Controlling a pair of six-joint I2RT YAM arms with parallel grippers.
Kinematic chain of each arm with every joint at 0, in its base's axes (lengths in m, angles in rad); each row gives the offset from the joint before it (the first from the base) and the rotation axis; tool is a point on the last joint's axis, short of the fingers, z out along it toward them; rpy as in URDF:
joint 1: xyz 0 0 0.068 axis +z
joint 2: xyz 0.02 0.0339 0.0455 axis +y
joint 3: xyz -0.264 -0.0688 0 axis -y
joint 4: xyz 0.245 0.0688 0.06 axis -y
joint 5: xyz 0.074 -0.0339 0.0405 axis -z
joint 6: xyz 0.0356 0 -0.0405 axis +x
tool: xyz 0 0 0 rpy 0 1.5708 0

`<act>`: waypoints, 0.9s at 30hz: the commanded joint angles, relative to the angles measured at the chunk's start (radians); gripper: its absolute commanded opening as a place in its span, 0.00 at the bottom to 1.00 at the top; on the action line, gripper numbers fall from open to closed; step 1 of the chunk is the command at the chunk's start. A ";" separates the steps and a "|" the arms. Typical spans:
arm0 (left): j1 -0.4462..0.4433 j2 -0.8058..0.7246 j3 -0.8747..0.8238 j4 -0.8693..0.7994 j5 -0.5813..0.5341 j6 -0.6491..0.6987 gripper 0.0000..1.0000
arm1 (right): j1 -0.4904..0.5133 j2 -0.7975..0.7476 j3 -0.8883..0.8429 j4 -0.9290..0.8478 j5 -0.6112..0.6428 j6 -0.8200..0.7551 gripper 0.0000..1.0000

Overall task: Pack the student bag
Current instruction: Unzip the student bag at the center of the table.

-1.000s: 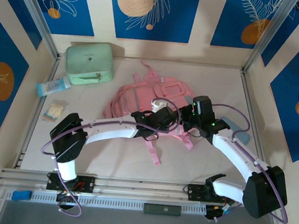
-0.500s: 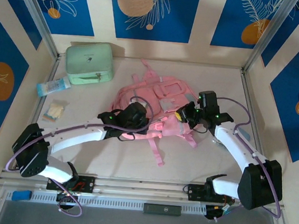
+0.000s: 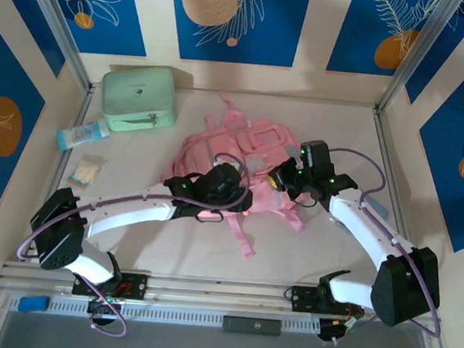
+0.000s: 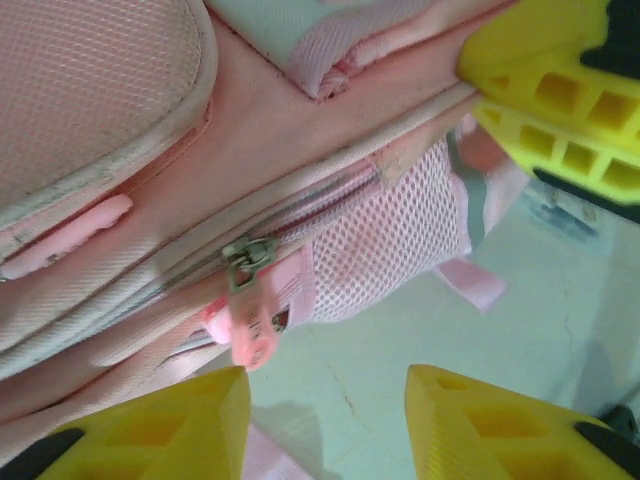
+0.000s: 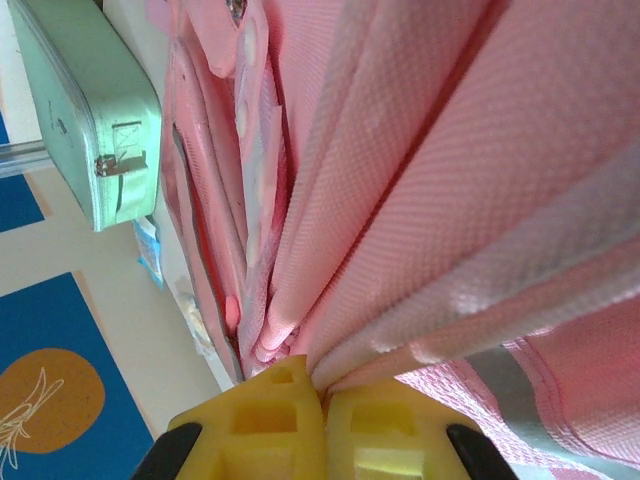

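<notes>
The pink student bag lies flat mid-table, straps trailing toward me. My left gripper hovers open at its near edge. In the left wrist view the bag shows a metal zip slider with a pink pull tab just above my open left gripper; nothing sits between the fingers. A mesh side pocket is beside the tab. My right gripper is shut on a bunched fold of the bag at its right side, the right gripper pinching pink fabric.
A mint green zip case stands at the back left, with a blue-white tube and a small pale packet near the left rail. A light blue object lies behind the right arm. Metal rails frame the table.
The left arm swung out to the left, then its gripper came back right along the bag's near edge. The right gripper stayed on the bag's right side and holds there.
</notes>
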 commanded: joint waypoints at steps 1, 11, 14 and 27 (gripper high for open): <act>-0.027 0.069 0.128 -0.151 -0.147 -0.065 0.46 | 0.021 -0.001 0.032 0.054 -0.037 0.006 0.00; -0.058 0.101 0.151 -0.266 -0.284 -0.105 0.44 | 0.020 0.015 0.025 0.074 -0.046 0.011 0.00; -0.058 0.126 0.159 -0.240 -0.253 -0.093 0.42 | 0.019 0.020 0.027 0.074 -0.046 0.011 0.00; -0.041 0.212 0.202 -0.206 -0.242 -0.084 0.31 | 0.033 0.025 0.026 0.073 -0.046 0.012 0.00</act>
